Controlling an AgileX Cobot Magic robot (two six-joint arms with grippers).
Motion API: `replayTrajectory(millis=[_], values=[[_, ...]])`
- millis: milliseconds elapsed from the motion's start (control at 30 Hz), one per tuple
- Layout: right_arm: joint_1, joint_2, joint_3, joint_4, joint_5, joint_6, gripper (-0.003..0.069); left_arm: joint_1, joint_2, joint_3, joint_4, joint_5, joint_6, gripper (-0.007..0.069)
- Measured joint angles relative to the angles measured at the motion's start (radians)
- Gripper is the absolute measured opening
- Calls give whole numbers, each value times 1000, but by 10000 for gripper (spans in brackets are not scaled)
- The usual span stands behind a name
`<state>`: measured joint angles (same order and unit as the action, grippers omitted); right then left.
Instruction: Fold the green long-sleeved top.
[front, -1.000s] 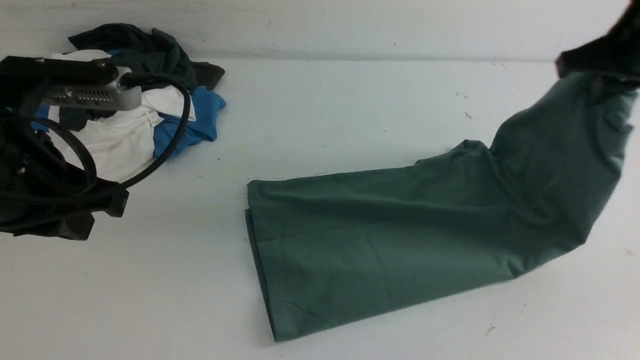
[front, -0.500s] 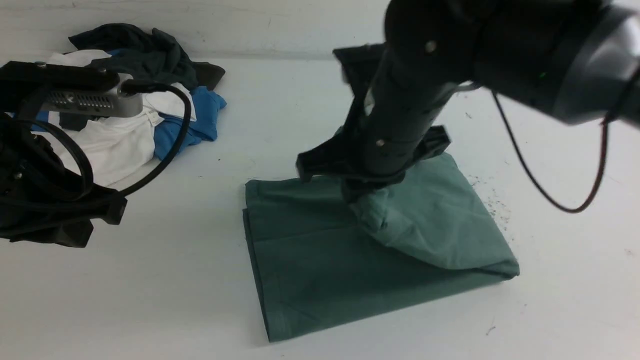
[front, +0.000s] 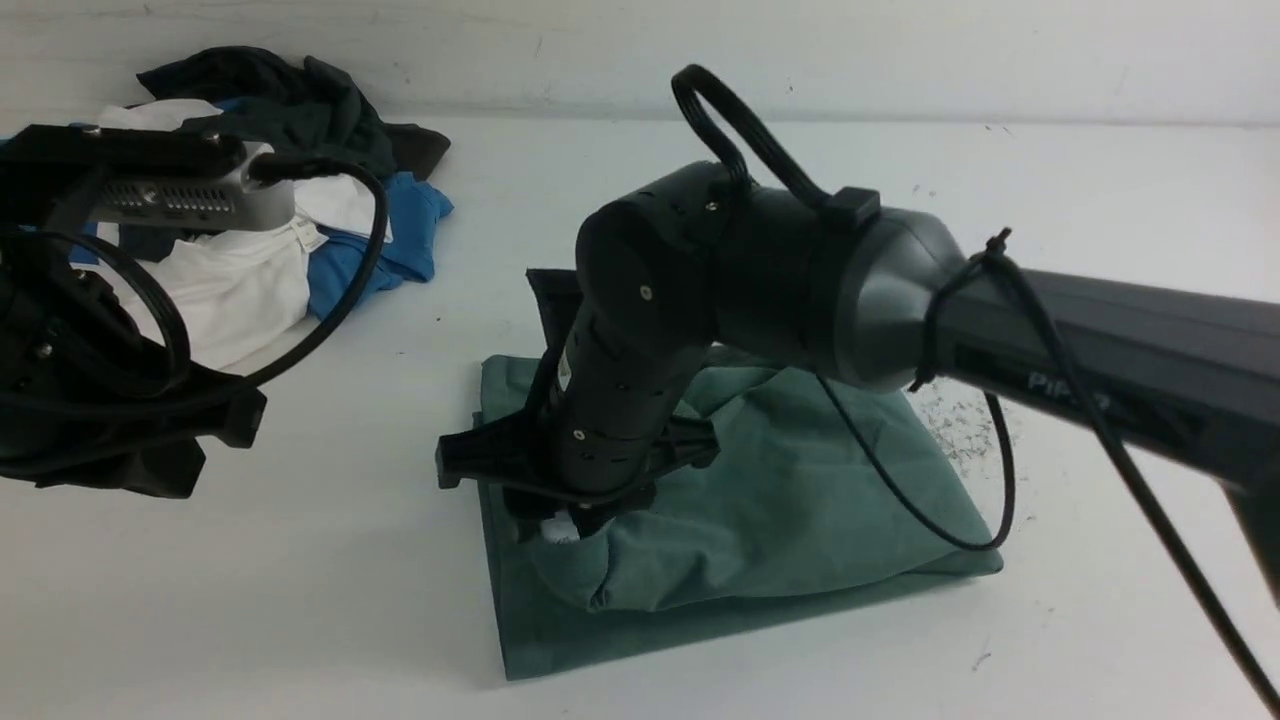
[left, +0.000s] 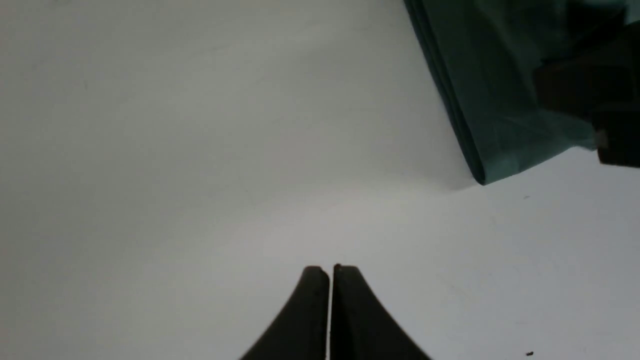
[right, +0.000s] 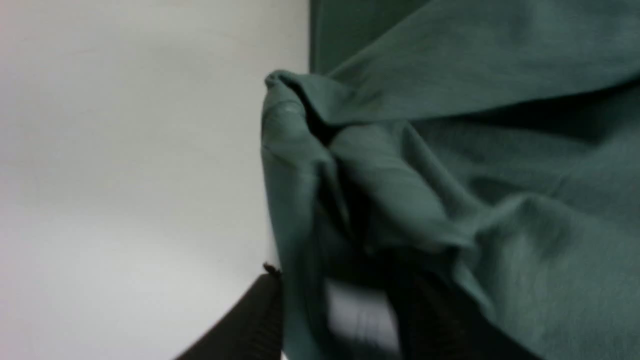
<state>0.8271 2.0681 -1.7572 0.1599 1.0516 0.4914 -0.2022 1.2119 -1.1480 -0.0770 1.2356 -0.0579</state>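
Green top (front: 800, 500) doubled over
Right claw (right: 335, 285) is seen spread open with bunched fabric loose between its jaws; left claw (left: 330, 272) is pressed shut, empty

Folded top (front: 800, 500) mid-table (front: 300, 620); clothes pile (front: 300, 200) behind-left; right claw (front: 560, 525) at top's left edge.
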Motion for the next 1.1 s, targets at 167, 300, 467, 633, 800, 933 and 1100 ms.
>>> replayTrajectory(millis=[167, 300, 467, 633, 800, 933, 1100], values=[[-1, -4, -58, -14, 75, -95, 492, 0, 0, 0, 0, 0, 0, -4], [-14, -18, -155, -128, 170, -200, 501, 0, 0, 0, 2, -3, 0, -4], [-82, -76, -193, -309, 181, -251, 363, 0, 9, 0, -18, -52, 20, -4], [-204, -126, -122, -288, 183, -275, 113, 0, 78, 0, -133, -99, 116, -4], [-332, -191, 2, -227, 188, -308, -4, -30, 225, 0, -242, -155, 195, -4], [-390, -230, 74, -217, 189, -341, -13, -63, 343, -10, -267, -224, 206, -1], [-416, -246, 135, -210, 189, -363, -15, -82, 501, -86, -295, -268, 208, 113]])
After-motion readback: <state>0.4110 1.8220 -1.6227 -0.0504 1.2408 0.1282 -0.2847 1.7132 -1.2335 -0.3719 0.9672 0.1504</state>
